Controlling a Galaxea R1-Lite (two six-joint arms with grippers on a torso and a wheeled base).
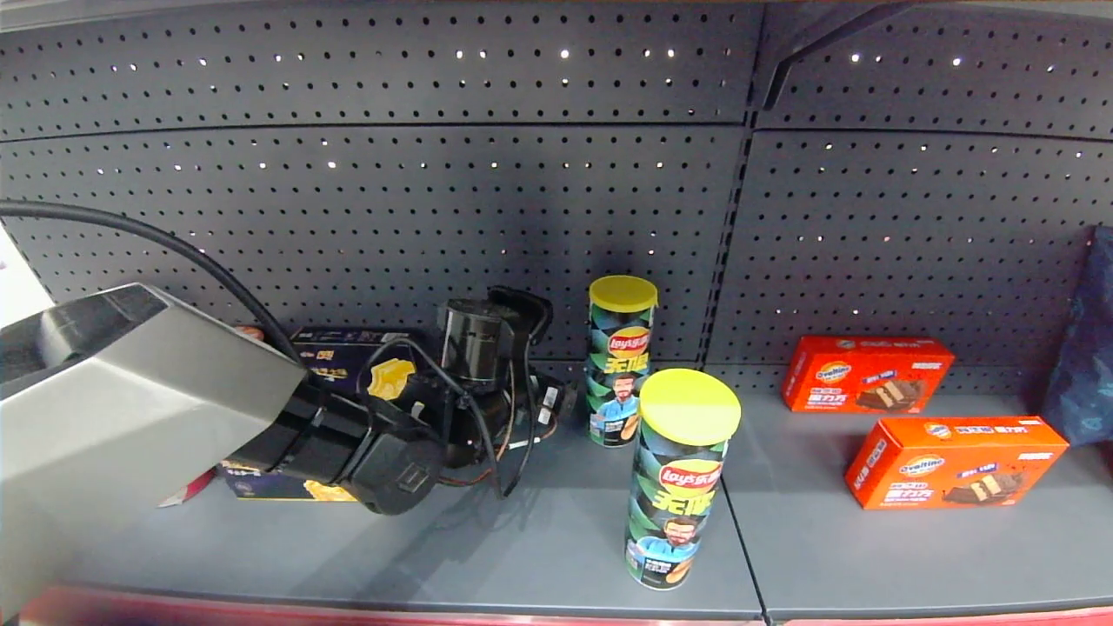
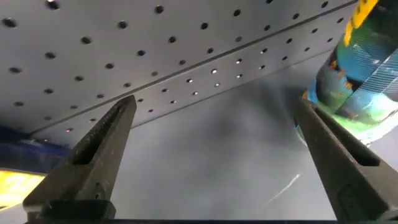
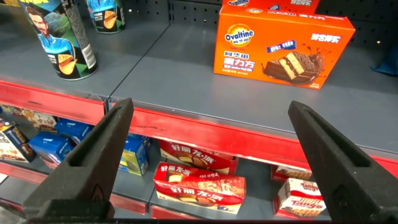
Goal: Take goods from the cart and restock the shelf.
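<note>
Right wrist view: the right gripper [image 3: 210, 106] hangs spread wide, empty, before the smooth grey metal shelf [image 3: 186, 74]. A tall round chip can with a flat yellow lid [image 1: 681, 487] stands shut near the front. A second can [image 1: 620, 365] stands farther back, near the wide, empty left gripper [image 2: 214, 104].

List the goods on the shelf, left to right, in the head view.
dark blue box → rear chip can → front chip can → rear orange box → front orange box → dark blue bag at the right edge.
</note>
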